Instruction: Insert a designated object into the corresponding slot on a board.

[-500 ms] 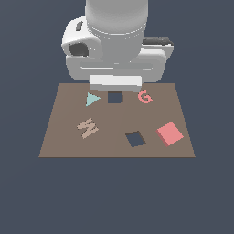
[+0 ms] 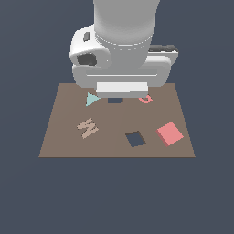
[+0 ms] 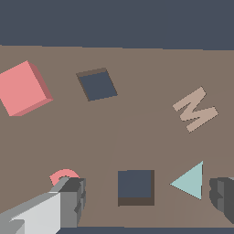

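The designated object, a salmon-pink square block [image 2: 170, 133] [image 3: 23, 88], lies flat on the brown board [image 2: 64, 145] [image 3: 137, 132] near the edge at the exterior view's right. The slot, a dark square hole [image 2: 115, 100] [image 3: 135, 186] with sides parallel to the board's edges, sits at the far side, partly covered by the arm's white hand [image 2: 121, 73]. My gripper [image 3: 146, 201] hovers above the slot, open and holding nothing. One finger [image 3: 68, 201] is over the pink G. The other finger [image 3: 224, 199] is just past the teal triangle. The block is well away from both fingers.
A tilted, diamond-like dark hole [image 2: 135, 139] [image 3: 97, 84] lies right beside the block. On the board are also a teal triangle [image 2: 93, 98] [image 3: 189, 181], a tan W [image 2: 87, 128] [image 3: 195, 109] and a pink G [image 2: 145, 98] [image 3: 64, 176], partly hidden.
In the exterior view the hand has come lower in the picture and a little to the right, now covering the far edge of the slot and much of the G. The block has not moved.
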`<action>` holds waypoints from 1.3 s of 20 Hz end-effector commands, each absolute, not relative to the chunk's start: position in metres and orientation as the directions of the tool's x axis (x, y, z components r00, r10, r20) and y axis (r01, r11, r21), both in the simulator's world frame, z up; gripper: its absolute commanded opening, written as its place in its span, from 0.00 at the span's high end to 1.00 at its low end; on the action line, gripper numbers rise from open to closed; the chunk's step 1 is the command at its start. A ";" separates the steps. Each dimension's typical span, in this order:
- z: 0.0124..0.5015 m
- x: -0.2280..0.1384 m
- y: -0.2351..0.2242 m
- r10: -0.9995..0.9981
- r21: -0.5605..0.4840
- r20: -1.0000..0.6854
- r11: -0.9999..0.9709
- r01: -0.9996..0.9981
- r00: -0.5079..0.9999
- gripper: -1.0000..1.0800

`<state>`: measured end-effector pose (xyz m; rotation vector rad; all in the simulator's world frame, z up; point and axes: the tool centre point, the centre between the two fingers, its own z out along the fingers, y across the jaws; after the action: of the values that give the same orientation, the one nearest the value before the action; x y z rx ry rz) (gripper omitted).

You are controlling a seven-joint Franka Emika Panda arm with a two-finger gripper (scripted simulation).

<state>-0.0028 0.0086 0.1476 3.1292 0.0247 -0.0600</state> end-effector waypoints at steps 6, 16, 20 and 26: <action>0.123 0.022 0.044 0.125 0.005 -0.030 -0.992 0.125 0.992 0.04; 0.076 0.062 0.122 0.339 -0.001 -0.011 -0.941 0.339 0.941 0.04; 0.063 0.070 0.145 0.397 -0.001 -0.005 -0.918 0.397 0.918 0.04; 0.052 0.077 0.166 0.447 0.000 -0.001 -0.894 0.447 0.894 0.04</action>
<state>0.0748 0.1625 0.0541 3.0622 0.7042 -0.0044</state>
